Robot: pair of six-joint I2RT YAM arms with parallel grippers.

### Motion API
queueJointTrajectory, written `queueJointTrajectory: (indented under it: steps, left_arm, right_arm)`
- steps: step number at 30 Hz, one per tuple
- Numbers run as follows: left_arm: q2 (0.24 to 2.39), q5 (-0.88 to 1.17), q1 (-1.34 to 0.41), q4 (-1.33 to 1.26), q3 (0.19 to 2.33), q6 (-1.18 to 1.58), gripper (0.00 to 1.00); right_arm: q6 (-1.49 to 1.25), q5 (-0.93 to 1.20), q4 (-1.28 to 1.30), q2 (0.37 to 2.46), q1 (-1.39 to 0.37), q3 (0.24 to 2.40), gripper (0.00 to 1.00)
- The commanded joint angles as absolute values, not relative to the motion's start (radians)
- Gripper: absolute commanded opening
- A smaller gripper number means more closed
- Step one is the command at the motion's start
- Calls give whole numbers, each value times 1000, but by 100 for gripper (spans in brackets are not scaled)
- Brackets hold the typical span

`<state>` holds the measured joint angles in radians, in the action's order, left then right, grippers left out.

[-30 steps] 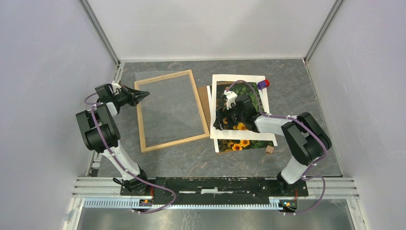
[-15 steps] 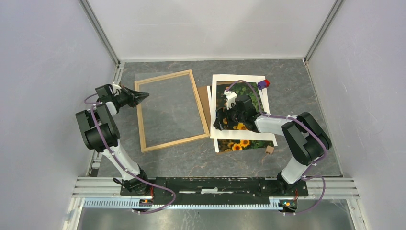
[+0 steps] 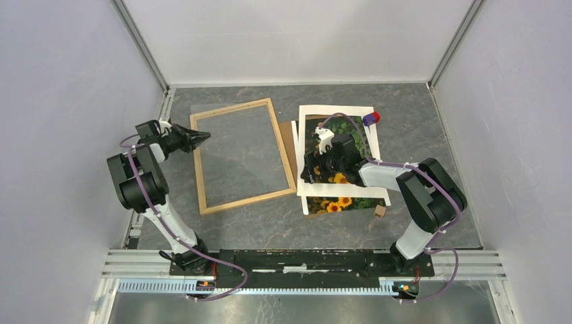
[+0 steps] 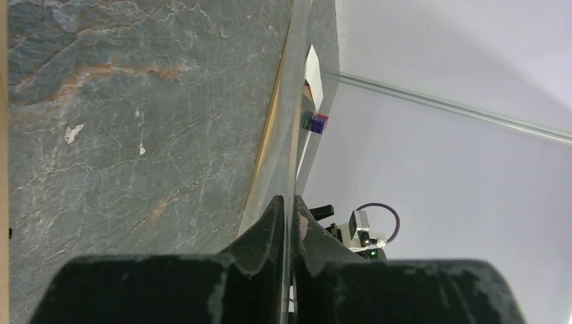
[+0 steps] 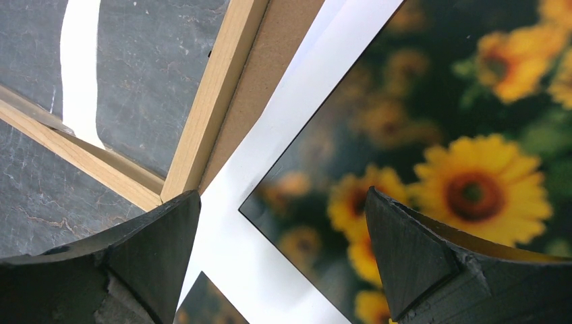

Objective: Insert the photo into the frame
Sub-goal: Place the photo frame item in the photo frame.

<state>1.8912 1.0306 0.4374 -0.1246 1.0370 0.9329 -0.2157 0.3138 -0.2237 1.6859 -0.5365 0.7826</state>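
From above, the frame (image 3: pixel 248 200) lies at 9 o'clock of the middle of the desk (image 3: pixel 418 121). The photo (image 3: pixel 345 129) lies at 3 o'clock under the white mat (image 3: pixel 337 111), just beside the frame but not in it. My left pincer (image 3: pixel 201 137) sits at the frame's 9 o'clock rail. Over the last second it has crept slightly toward 6 o'clock. The right pincer (image 3: pixel 307 169) has not budged from above the photo's 7 o'clock corner.

Left wrist: the fingers (image 4: pixel 270 229) are pressed nearly together on the edge of a clear pane (image 4: pixel 291 148), which runs away from them toward 12 o'clock. I read that as a pinch on the pane. Whether it is starting to loosen I cannot tell.

Right wrist: the pincer is spread wide, with the photo's corner and a strip of mat between its fingers and nothing gripped. The frame's corner shows at 9 o'clock.

My judgement is that the pane is what is being shifted, and the photo's turn has not come.
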Motion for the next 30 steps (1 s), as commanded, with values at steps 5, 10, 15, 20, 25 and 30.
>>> queueJointTrajectory:
  steps: [5, 10, 15, 20, 25, 30]
  left_arm:
    - [1909, 1006, 441, -51, 1070, 893, 31]
    - [1904, 976, 442, 61, 1099, 815, 48]
    - [1888, 951, 441, 156, 1117, 742, 57]
    - [1843, 871, 440, 308, 1143, 637, 79]
    - [1782, 769, 425, 422, 1157, 569, 82]
    - [1712, 718, 395, 443, 1112, 548, 77]
  right_arm:
    - [-218, 320, -250, 1677, -543, 804, 98]
    - [-218, 321, -251, 1673, -543, 804, 98]
    - [-217, 322, -251, 1672, -544, 804, 98]
    - [-218, 320, -250, 1674, -545, 804, 98]
    - [-216, 319, -248, 1671, -545, 804, 98]
    - [-216, 315, -247, 1666, -547, 802, 98]
